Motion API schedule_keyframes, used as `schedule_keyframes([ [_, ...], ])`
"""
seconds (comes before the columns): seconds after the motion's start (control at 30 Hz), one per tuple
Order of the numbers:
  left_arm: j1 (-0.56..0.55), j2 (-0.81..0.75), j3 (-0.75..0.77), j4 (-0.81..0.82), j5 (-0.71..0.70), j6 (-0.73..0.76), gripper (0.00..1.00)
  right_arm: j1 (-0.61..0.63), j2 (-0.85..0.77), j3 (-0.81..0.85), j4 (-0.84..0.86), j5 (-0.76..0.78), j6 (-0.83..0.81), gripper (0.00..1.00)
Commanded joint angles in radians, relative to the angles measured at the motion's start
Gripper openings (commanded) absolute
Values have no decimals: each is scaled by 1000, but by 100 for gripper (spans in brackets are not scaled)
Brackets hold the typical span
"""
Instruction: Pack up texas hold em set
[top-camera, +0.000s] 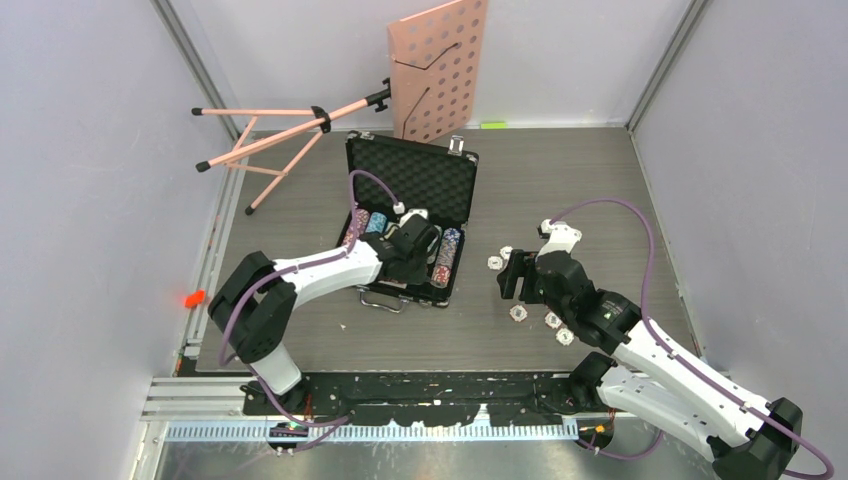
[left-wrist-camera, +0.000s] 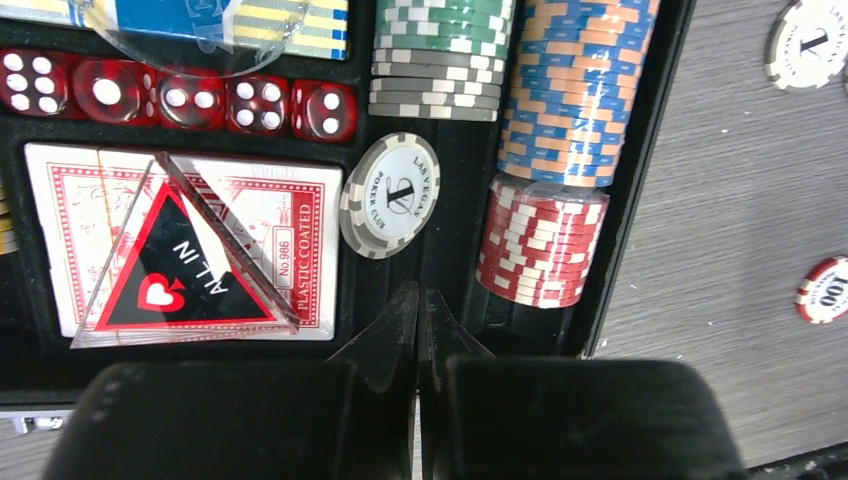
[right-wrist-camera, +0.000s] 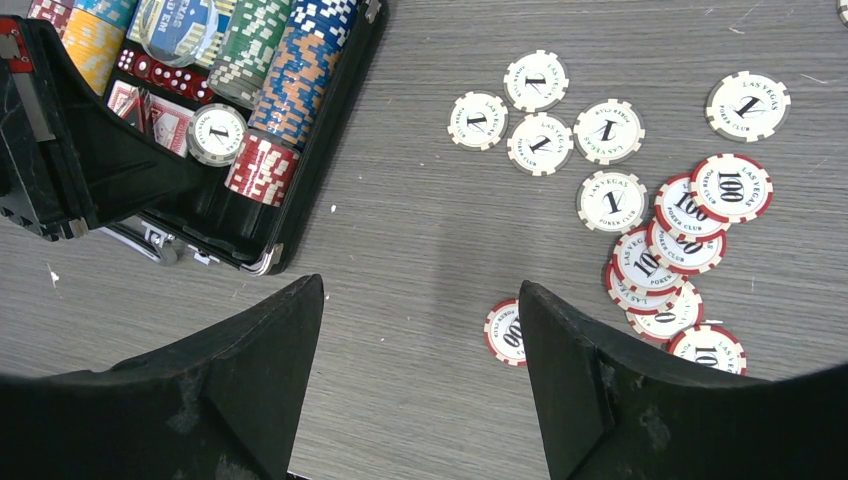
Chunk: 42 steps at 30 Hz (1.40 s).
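Note:
The black poker case (top-camera: 412, 178) lies open mid-table, lid raised at the back. In the left wrist view it holds green (left-wrist-camera: 440, 50), orange-and-blue (left-wrist-camera: 575, 90) and red chip stacks (left-wrist-camera: 540, 240), red dice (left-wrist-camera: 180, 97) and a card deck (left-wrist-camera: 290, 215) under a clear "ALL IN" triangle (left-wrist-camera: 170, 275). A small stack of white chips (left-wrist-camera: 390, 195) lies flat in a slot. My left gripper (left-wrist-camera: 421, 295) hangs just over the case's near edge, shut and empty. My right gripper (right-wrist-camera: 420, 285) is open above bare table. White chips (right-wrist-camera: 540, 120) and red chips (right-wrist-camera: 690, 235) lie loose to its right.
A pink perforated music stand (top-camera: 440, 70) leans at the back wall, its tripod legs (top-camera: 265, 140) lying at the back left. One red chip (right-wrist-camera: 505, 330) lies close to my right finger. Grey walls enclose the table on three sides.

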Motion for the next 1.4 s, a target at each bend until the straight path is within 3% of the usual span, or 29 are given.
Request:
schedule_keyframes([
  [0.0,-8,-24,-1,-31,-87,24,0,-3,2,9,25,7,10,77],
  [0.27,-51,12,-4,-26,-214,42,0,-2,-1,4,27,7,14,77],
  [0.7,-53,89,-20,2,-212,38,0,-2,-2,0,26,9,19,77],
  [0.9,-55,72,-120,197,-255,71,0,-2,-1,-1,27,6,21,77],
  [1.37,-78,26,-172,327,-363,189,0,-5,6,4,27,5,19,77],
])
